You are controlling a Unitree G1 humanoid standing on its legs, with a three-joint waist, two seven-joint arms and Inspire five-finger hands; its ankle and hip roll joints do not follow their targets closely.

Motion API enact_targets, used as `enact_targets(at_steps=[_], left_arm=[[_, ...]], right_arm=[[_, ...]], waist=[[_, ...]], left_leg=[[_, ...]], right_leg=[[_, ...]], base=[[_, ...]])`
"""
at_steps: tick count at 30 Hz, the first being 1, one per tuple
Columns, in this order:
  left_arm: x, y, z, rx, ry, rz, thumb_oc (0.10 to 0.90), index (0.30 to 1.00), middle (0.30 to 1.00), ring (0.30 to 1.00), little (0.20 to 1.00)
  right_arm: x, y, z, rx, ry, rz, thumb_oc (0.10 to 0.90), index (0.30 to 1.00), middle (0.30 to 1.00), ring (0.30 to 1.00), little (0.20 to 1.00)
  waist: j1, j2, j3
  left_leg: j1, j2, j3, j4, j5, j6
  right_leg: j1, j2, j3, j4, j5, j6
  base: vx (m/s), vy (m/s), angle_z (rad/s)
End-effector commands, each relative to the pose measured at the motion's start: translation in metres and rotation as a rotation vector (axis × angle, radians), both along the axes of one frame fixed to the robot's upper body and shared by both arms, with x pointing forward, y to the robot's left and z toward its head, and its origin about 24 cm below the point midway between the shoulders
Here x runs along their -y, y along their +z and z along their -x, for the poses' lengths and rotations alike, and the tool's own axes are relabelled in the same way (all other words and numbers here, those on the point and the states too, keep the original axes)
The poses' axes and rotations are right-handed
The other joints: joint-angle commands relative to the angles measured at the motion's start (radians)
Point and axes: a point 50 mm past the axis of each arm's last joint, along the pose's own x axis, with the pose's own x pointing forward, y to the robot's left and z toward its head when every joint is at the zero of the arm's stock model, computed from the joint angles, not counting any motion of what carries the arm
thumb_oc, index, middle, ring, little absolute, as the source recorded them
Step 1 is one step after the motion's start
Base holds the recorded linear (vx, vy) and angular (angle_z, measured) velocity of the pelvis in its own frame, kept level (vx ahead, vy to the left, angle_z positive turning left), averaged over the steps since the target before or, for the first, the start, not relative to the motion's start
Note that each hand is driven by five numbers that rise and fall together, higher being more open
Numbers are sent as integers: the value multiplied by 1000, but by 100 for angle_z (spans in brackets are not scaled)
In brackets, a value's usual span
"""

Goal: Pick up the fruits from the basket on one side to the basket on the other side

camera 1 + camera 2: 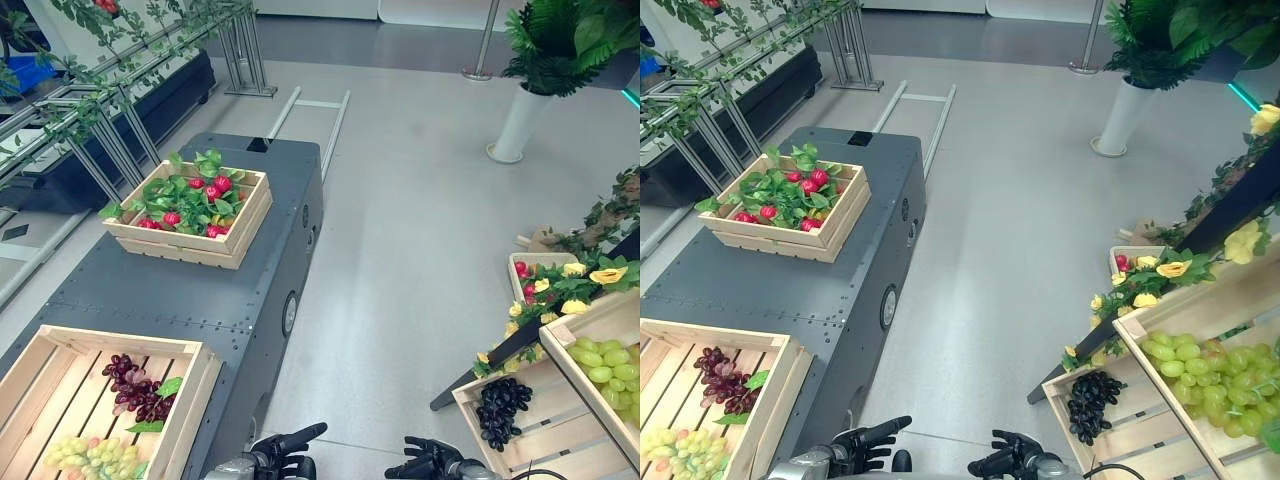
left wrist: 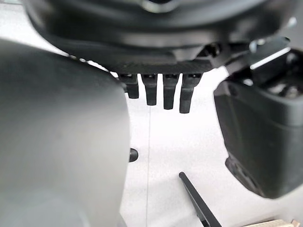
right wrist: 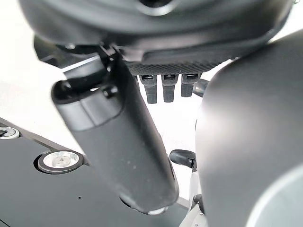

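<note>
Both hands sit low at the near edge of the head views, over bare floor, holding nothing. Left hand has its fingers relaxed and roughly straight, one digit stretched out toward the right; the left wrist view shows its fingertips in an even row, uncurled. Right hand mirrors it just beside, fingers loosely extended toward the left hand, the two hands near each other but apart. Right wrist view shows the same short straight row of fingertips.

Left side: a dark grey cart carries two wooden crates. Near crate at the cart's near end holds a dark purple grape bunch toward its right wall and a pale green grape bunch at its near edge. Far crate, at the cart's far end, holds red fruits among green leaves.

Right side: a slanted wooden stand with a lower crate holding a black grape bunch, and an upper crate with green grapes. Yellow flowers and leaves trail along the stand's top.

Far back, a white planter with a green plant stands on the floor.
</note>
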Motion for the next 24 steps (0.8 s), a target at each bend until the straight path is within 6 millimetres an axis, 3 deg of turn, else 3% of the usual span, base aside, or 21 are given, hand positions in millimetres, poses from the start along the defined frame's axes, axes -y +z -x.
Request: enact_targets(at_steps=[1,16,18,24], left_arm=[[9,9,-30,83,-98,20,800,900,900,900,900],[8,10,-33,100,-158,-31,800,900,900,900,900],[3,14,-40,180,-189,-116,800,900,900,900,900],[8,32,-64,301,-225,-77,800,900,900,900,900]], right_arm=[[2,13,-34,119,30,-9,800,900,900,900,900],[3,10,-26,104,4,-18,800,900,900,900,900],[2,10,-25,102,14,-24,800,900,900,900,900],[-1,14,-31,122,55,-37,800,900,900,900,900]], waist=[[24,-27,32],[-5,-16,6],[-6,-15,4],[9,-17,20]], left_leg=[[-16,27,6,2,1,-76],[35,-12,2,2,-45,-48],[45,-19,1,2,-51,-44],[51,-28,-7,14,-51,-42]], right_leg=[[-15,27,-14,6,9,-10],[8,3,13,6,13,0],[14,1,18,6,14,3],[15,-4,24,6,18,6]], base=[[0,0,0],[6,78,-3],[31,36,-7],[-1,-24,0]])
